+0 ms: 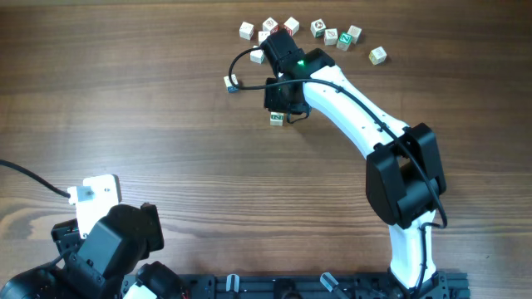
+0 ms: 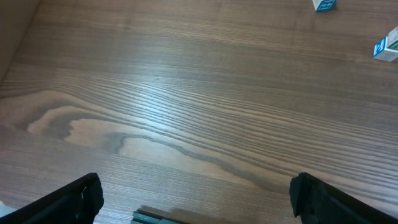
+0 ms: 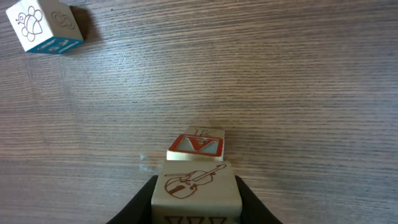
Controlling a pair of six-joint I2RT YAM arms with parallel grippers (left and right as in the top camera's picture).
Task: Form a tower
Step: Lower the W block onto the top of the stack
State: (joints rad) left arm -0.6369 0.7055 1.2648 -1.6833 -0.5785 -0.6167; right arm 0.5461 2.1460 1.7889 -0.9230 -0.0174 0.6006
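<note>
My right gripper (image 1: 283, 101) is shut on a whitish cube (image 3: 196, 185) with a red violin printed on its top face. Its black fingers (image 3: 140, 202) press both sides of the cube. Just beyond and below the held cube stands the tower (image 3: 195, 145), whose top face carries a red mark. From overhead the tower (image 1: 277, 119) shows a green side at the gripper's near edge. How many cubes it holds is hidden. In the near left corner my left gripper (image 2: 196, 196) hangs open over bare wood, holding nothing.
A loose blue-marked cube (image 1: 231, 82) lies left of the right gripper, and the right wrist view shows this blue-marked cube (image 3: 45, 28) too. Several more cubes (image 1: 332, 37) are spread along the far edge, one (image 1: 378, 56) furthest right. Two blue-marked cubes (image 2: 385, 48) show far off.
</note>
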